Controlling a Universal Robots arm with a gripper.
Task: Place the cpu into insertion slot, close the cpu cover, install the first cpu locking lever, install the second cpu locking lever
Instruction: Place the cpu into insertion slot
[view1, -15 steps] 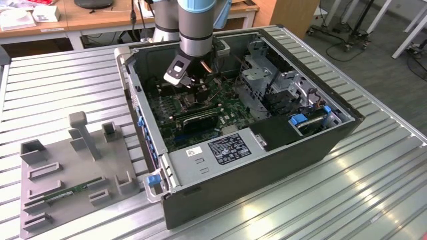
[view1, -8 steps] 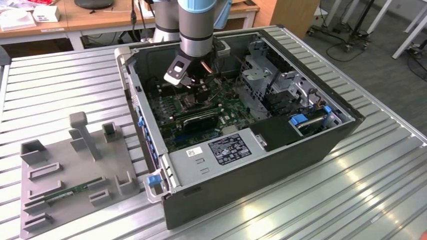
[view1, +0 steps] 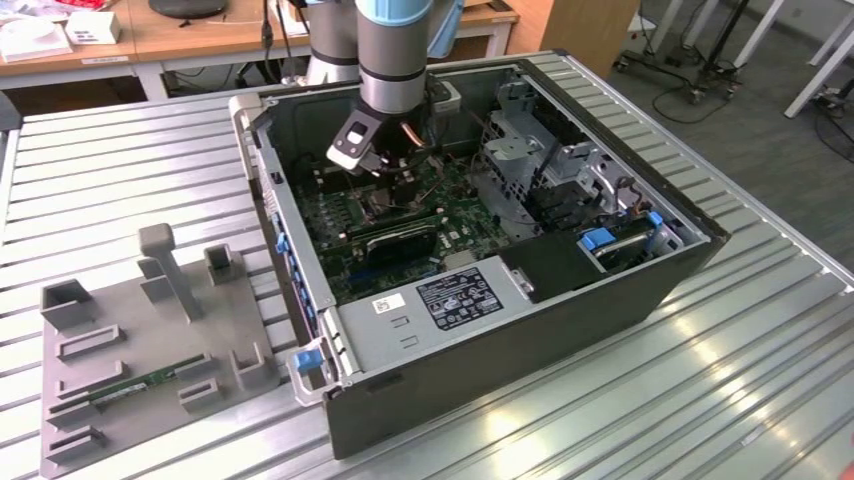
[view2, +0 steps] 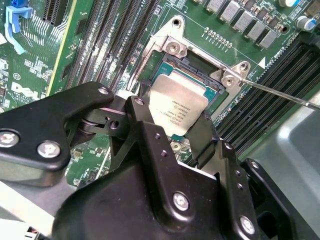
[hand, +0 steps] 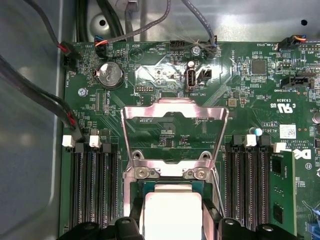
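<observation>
jaws are closed on the cpu: the gripper has one black finger on each of two opposite edges, and the silver-tan lid faces up between them. the insertion slot is right under the jaws, and some of its dark contact field shows just past the fingertips. we can't tell whether the chip is touching the socket floor or hanging a hair above it. beyond the fingertips the cpu cover stands tipped up on its hinge, window open, well clear of the chip. a thin locking lever sticks out to one side of the jaws, unlatched. our read on handling: the part is light, thin and stiff, so it won't flex. the lid is smooth metal, so we'd expect it to slip or cock if the pinch is off-centre. the fragile bits are the underside and the socket contacts, not the lid. so we hold it by the edges only, as now, with light clamp force and the chip level with the motherboard. any tilt risks one corner digging into the contacts.
</observation>
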